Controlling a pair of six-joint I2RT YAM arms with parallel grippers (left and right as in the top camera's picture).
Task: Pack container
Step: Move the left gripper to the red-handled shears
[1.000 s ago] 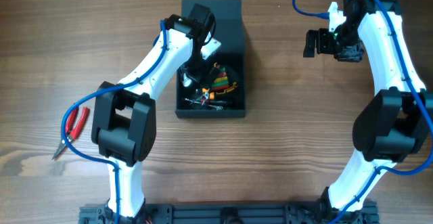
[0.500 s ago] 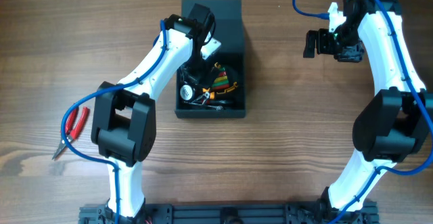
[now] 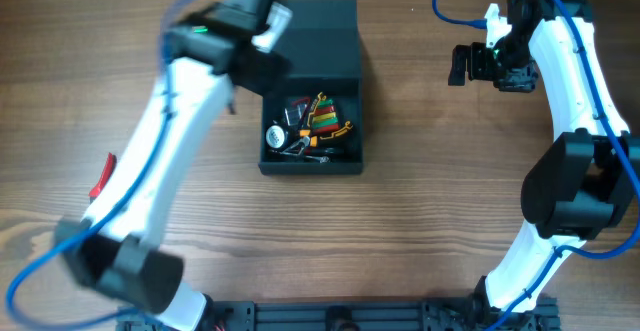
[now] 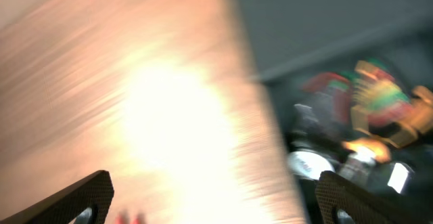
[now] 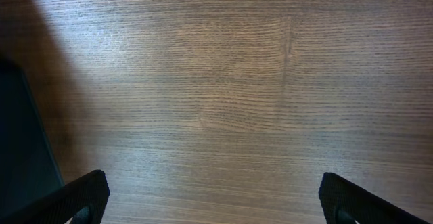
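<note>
Overhead: the container (image 3: 312, 31) sits mid-table (image 3: 420, 201) with its lid flap folded back on the far side and small tools (image 3: 310, 126) heaped inside; any print on them is too small to read. The left arm (image 3: 170, 141) is a blur, its end beside the container's far left corner, and red pliers (image 3: 100, 176) peek out from behind it. The right gripper (image 3: 458, 64) hangs well to the container's right.

Left wrist: heavily smeared. The left gripper (image 4: 215, 197) has its fingers (image 4: 95, 190) spread wide, nothing between them, above wood just left of the container.

Right wrist: fingers (image 5: 88, 193) likewise parted and empty over bare wood
</note>
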